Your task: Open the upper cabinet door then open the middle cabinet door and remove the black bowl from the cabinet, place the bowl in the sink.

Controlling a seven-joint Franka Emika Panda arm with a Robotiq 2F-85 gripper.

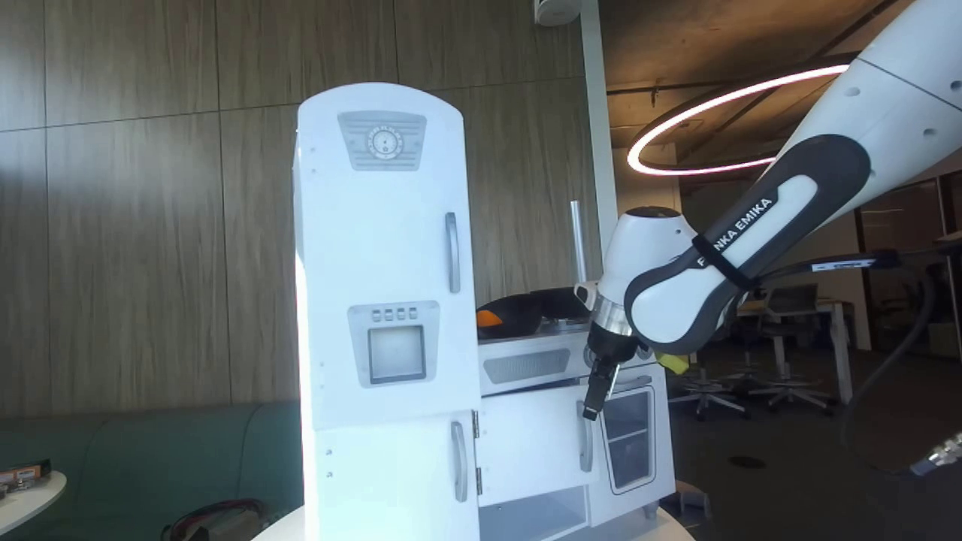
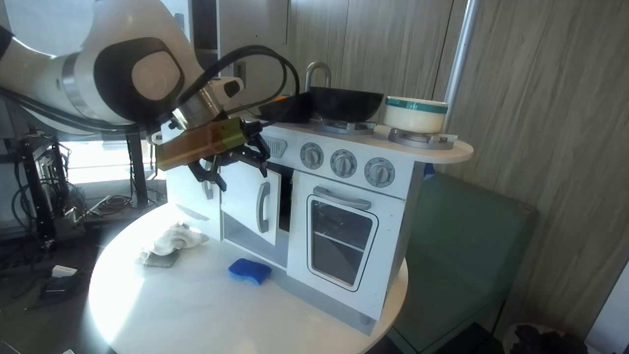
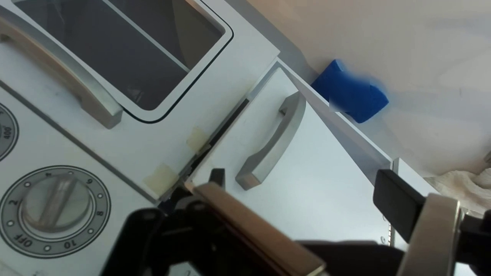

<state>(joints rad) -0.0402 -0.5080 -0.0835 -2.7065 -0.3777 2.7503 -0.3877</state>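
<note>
The upper cabinet door [image 1: 376,225] is a tall white panel with a rounded top and grey emblem. In an exterior view a dark opening [image 2: 204,24] shows beside its handle side, so it looks ajar. The middle cabinet door [image 1: 533,447] is white with a grey handle [image 2: 263,206] and stands slightly ajar, with a dark gap along its handle edge. It fills the wrist view's middle [image 3: 326,168]. My gripper [image 2: 244,179] is open and empty in front of this door's upper part; the handle lies beyond the fingertips. The black bowl is out of view. The sink basin is hidden.
Larger black pans [image 2: 346,103] and a cream pot [image 2: 415,115] stand on the stove top, with a faucet [image 2: 319,73] behind. The oven door [image 2: 339,241] adjoins the middle door. A blue sponge [image 2: 249,270] and a cloth [image 2: 179,238] lie on the round table [image 2: 196,309].
</note>
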